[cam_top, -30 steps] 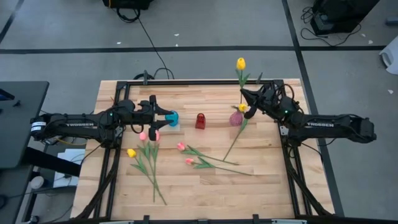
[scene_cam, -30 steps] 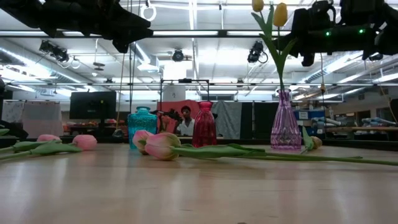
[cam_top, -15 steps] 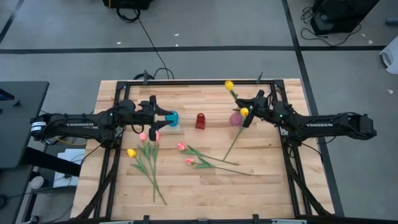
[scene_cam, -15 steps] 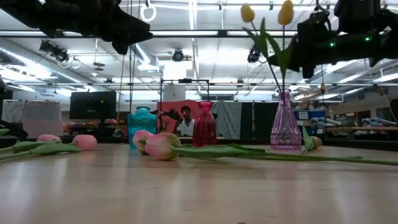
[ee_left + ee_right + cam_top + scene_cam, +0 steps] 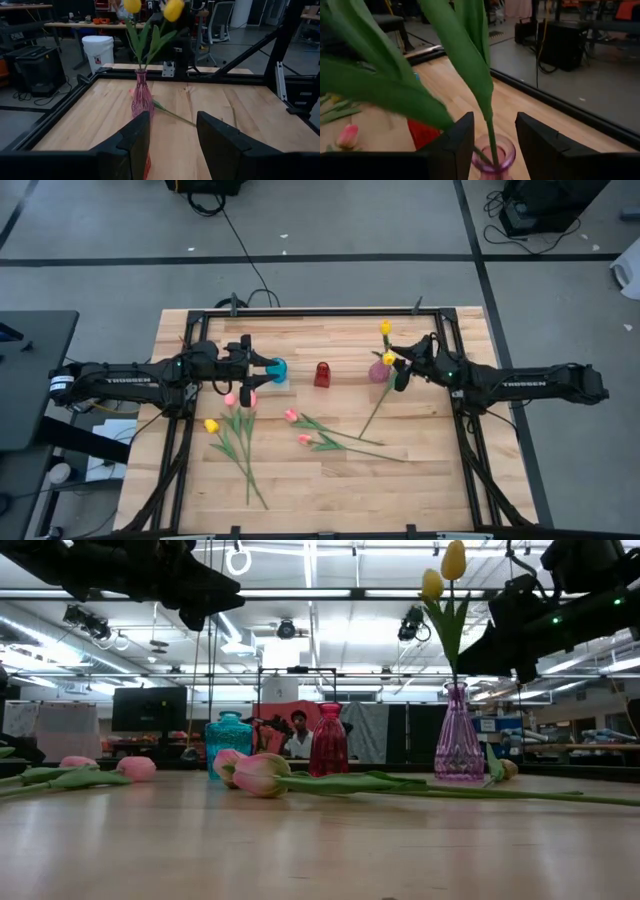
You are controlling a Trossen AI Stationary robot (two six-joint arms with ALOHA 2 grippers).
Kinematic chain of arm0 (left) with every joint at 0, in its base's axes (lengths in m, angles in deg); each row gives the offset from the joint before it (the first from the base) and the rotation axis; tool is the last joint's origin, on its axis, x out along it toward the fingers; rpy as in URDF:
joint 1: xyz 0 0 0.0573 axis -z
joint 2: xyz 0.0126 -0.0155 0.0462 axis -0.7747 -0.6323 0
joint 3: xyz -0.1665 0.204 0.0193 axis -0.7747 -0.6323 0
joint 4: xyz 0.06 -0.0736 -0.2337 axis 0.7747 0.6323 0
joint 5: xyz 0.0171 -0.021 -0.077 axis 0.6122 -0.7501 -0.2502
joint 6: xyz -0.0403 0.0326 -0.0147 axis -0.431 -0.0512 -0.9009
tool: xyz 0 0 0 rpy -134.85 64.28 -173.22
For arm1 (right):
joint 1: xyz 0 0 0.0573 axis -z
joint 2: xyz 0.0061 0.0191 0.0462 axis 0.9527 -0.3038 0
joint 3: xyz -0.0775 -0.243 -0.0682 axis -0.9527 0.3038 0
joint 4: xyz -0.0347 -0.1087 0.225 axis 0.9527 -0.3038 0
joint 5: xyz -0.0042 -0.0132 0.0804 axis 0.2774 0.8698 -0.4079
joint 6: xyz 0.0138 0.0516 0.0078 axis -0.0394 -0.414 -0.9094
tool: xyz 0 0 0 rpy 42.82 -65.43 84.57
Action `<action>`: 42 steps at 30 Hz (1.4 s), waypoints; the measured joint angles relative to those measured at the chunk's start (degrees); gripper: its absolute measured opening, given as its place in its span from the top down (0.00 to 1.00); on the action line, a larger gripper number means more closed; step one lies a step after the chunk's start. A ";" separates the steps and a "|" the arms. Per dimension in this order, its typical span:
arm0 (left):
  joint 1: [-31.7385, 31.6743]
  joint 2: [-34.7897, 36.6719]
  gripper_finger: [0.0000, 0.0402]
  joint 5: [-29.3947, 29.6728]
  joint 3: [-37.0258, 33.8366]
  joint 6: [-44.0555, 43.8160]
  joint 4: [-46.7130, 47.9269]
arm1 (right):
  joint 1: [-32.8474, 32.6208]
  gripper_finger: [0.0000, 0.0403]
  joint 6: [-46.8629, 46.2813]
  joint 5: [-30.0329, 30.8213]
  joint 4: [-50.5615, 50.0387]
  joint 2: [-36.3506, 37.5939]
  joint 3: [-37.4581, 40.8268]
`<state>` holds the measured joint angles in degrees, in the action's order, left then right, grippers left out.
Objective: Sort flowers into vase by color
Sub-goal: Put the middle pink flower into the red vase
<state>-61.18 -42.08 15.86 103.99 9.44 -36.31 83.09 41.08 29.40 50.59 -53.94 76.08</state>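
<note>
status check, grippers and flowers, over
Right gripper open over pink vase, two yellow tulips in it. Left gripper open above teal vase. Nothing blocking.

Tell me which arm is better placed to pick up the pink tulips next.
Left, probably. Its open tool hovers by the teal vase, just above the pink tulips; the right tool is over the purple vase.

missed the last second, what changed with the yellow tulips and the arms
The right tool swung the yellow tulip upright; its stem now stands in the purple vase beside the other yellow tulip, and the open tool has let go. The left tool, teal vase, red vase and pink tulips stayed put.
</note>
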 joint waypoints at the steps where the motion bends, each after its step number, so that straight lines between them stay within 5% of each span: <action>1: 0.00 0.00 0.58 0.00 0.00 0.18 0.23 | -0.92 0.61 -0.38 1.45 -1.21 0.62 -0.03; 13: 0.01 -0.02 0.58 -0.62 0.00 -0.69 2.69 | -10.56 0.61 -15.99 13.63 -34.48 0.70 -14.86; 23: 0.01 -3.18 0.58 -3.09 -0.24 -4.52 2.33 | -16.35 0.61 -40.45 10.37 -57.66 -6.86 -22.05; 35: 2.97 -17.02 0.58 -6.36 0.73 -4.65 -3.90 | -23.56 0.61 -46.55 0.60 -50.18 -21.93 -22.05; 42: 4.76 -17.64 0.58 -5.65 6.20 -2.17 2.11 | -31.15 0.62 -46.55 -2.70 -38.61 -30.09 -22.05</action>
<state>-56.42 -59.73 10.21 110.20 7.27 -34.20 51.94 -5.47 26.70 11.98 -84.03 54.03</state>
